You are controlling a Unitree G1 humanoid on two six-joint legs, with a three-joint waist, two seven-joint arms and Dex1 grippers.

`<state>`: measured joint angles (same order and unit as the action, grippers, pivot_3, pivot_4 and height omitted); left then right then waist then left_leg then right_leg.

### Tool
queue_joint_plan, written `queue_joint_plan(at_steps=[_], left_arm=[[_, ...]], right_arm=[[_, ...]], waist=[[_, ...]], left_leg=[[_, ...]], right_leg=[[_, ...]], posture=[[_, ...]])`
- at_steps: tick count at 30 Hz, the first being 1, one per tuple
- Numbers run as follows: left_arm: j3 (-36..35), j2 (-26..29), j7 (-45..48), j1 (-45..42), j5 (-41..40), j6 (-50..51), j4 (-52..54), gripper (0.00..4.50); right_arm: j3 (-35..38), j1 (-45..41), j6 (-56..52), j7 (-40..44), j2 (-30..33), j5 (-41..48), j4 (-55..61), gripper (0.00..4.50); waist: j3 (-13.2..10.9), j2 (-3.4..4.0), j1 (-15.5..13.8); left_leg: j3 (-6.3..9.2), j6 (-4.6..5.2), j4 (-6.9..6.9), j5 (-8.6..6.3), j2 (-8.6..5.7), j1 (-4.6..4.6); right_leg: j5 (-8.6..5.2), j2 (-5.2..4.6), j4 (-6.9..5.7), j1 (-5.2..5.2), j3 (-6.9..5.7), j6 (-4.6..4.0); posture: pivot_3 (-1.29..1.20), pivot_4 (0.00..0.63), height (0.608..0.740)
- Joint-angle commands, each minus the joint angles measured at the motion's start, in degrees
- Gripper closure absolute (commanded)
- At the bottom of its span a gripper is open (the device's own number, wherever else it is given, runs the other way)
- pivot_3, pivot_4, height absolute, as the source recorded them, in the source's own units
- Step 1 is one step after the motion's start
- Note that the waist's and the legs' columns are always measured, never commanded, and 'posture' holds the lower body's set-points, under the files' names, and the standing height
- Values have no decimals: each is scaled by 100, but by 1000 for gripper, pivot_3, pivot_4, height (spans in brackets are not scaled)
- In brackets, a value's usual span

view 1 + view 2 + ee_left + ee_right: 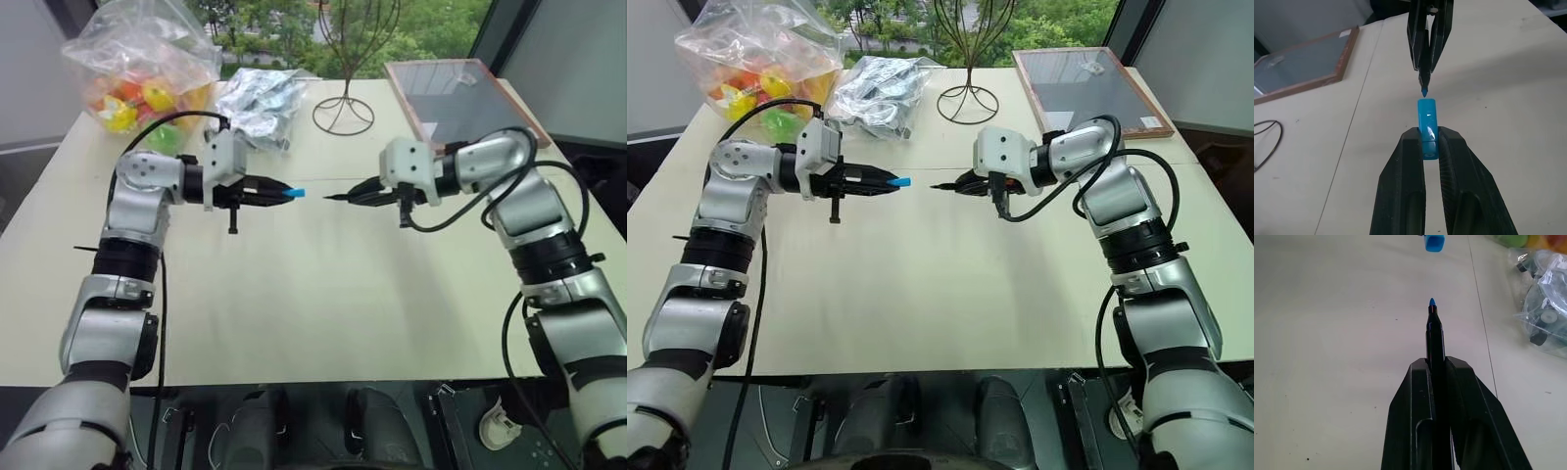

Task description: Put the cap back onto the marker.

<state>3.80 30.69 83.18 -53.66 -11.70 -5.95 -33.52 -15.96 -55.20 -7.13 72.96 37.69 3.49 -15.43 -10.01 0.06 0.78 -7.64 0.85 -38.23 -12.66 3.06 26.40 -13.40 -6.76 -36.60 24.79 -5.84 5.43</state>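
Left gripper jaws clamped on cap, right gripper jaws clamped on marker, both held above worktop, tip facing cap, small gap; line up axes, then push straight in.

Honestly can't read any text, labels, brands or numbers on anything here, nothing legible at all.

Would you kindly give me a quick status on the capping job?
Left gripper shut on cap. Right gripper shut on marker. Tip faces cap, small gap between. Nothing in the way.
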Motion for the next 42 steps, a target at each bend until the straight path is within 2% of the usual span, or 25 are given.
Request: queue_joint_plan(at_steps=[1,19,42], left_arm=[[-1,29,8,-126,21,-189,-98,4480],[-37,-282,-45,-200,-17,-203,-223,4480],[-81,-74,-47,11,-59,62,174,4480]], right_arm=[[163,-147,-33,-1,-14,70,292,4500],[195,-66,-301,-106,-219,189,523,4500],[190,-75,-125,-170,-224,120,225,4500]], waist=[[0,0,-8],[0,0,-3],[0,0,-4]], left_leg=[[0,0,0,0,0,0],[1,0,-1,0,0,0],[1,0,-1,0,0,0]], right_leg=[[0,0,0,0,0,0],[0,0,-3,0,0,0],[0,0,-4,0,0,0]], posture=[[0,150,740],[0,150,740],[0,150,740]])
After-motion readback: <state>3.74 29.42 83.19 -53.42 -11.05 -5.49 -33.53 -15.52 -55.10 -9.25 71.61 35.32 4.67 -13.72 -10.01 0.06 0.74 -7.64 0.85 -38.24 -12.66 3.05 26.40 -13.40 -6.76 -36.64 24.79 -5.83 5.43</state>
